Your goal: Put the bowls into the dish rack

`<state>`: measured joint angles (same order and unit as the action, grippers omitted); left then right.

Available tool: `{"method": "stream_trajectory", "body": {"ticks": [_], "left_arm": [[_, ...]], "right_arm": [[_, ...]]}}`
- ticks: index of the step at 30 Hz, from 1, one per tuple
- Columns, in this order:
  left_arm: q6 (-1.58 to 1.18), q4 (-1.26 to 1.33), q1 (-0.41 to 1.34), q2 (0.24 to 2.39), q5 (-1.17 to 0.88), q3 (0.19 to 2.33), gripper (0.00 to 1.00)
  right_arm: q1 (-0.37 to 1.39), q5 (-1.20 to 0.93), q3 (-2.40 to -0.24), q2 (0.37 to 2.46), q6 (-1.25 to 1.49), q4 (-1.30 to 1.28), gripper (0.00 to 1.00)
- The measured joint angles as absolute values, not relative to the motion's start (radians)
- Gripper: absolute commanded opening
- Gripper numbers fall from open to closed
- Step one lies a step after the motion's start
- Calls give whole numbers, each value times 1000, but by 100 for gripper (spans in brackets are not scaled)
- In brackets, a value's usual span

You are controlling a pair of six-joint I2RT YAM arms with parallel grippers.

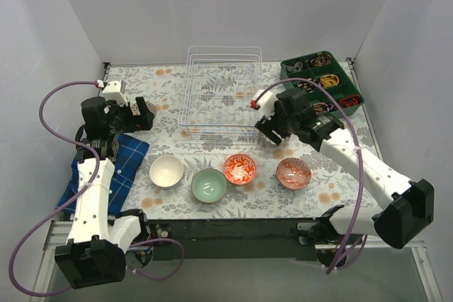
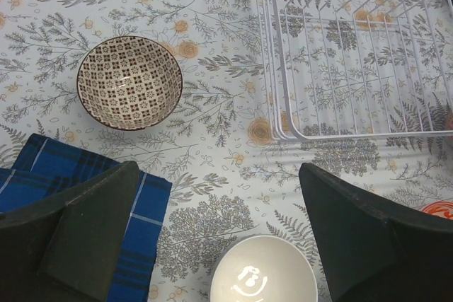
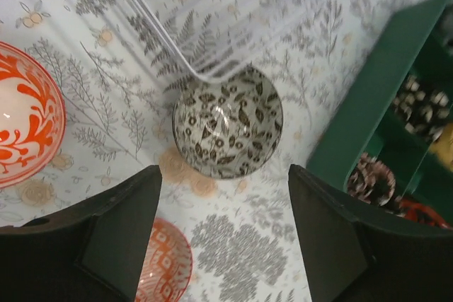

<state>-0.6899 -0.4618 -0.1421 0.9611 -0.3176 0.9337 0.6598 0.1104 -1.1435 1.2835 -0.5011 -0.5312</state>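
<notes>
**Both pairs of fingers open, bowls on the table beside the rack**

Black and blunt, my right fingers (image 3: 340, 245) stand wide apart and grip nothing. Below the gap a dark grey leaf-patterned bowl (image 3: 228, 122) sits upright on the table (image 1: 333, 189), right at a corner of the dish rack (image 1: 219, 129). Whether it touches the wire I cannot tell. The dark green tray (image 1: 322, 79) stands just beyond it on my right.

My left fingers (image 2: 92, 231) are spread even wider and are also empty. They hang over the table between the blue checked cloth (image 2: 42, 175) and the rack's near left corner. Past them a dark grid-patterned bowl (image 2: 129, 83) rests upright just beside the cloth and clear of the rack's wires.

Four more bowls form a row on the table in front of the rack. From my left to my right they are the white bowl (image 1: 166, 171), the mint green bowl (image 1: 209, 184), the orange-red bowl (image 1: 240, 168) and the pinkish-red bowl (image 1: 293, 172). All four are upright and none touches another. The white one lies nearer the table's front edge than my left fingers, and the two red ones lie near my right fingers.
</notes>
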Motion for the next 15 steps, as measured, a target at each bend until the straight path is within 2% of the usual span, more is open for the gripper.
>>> {"method": "stream_trajectory", "body": {"ticks": [3,9,15], "left_arm": [[-694,-463,-136,962,-315,934,98],[-691,-462,-121,989,-294,934,98],[-689,-463,-107,1018,-226,934,98]], "right_arm": [[581,76,-1063,1211,-389,-592,74],[578,-26,-951,1146,-225,-699,71],[559,-113,-926,1126,-30,-751,67]]}}
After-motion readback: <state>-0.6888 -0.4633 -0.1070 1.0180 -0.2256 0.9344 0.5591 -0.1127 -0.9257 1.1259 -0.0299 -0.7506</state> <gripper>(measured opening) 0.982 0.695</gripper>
